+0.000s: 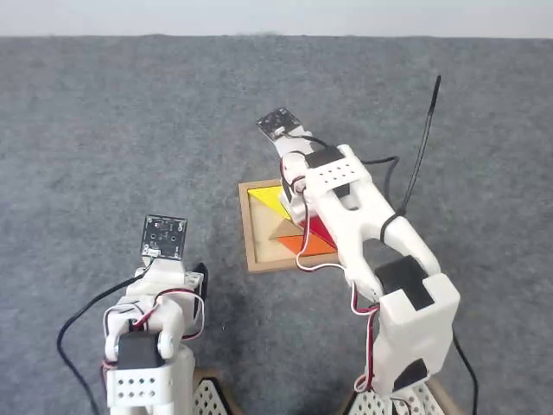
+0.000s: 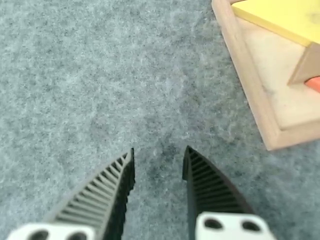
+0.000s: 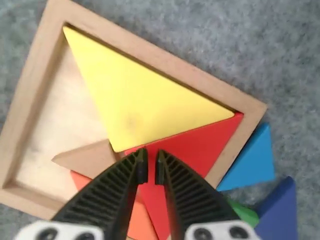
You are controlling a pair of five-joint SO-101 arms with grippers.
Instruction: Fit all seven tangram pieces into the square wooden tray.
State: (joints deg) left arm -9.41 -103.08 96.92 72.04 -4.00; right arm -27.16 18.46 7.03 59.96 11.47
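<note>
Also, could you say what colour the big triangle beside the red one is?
Yellow triangle, best in right wrist view.

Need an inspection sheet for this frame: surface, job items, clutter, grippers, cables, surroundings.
Surface: grey carpet.
Job's things: wooden tray holds yellow triangle, red triangle, tan triangle and orange piece. Light blue triangle, green piece and dark blue piece lie outside, beside one tray edge.
Clutter: nothing seen.
Grippers: left gripper open above bare carpet near a tray corner. Right gripper shut, empty, over the red triangle.
Cables: coloured wires along the arms; black cable rising beside the right arm.
Surroundings: pale wall strip behind the carpet.
</note>
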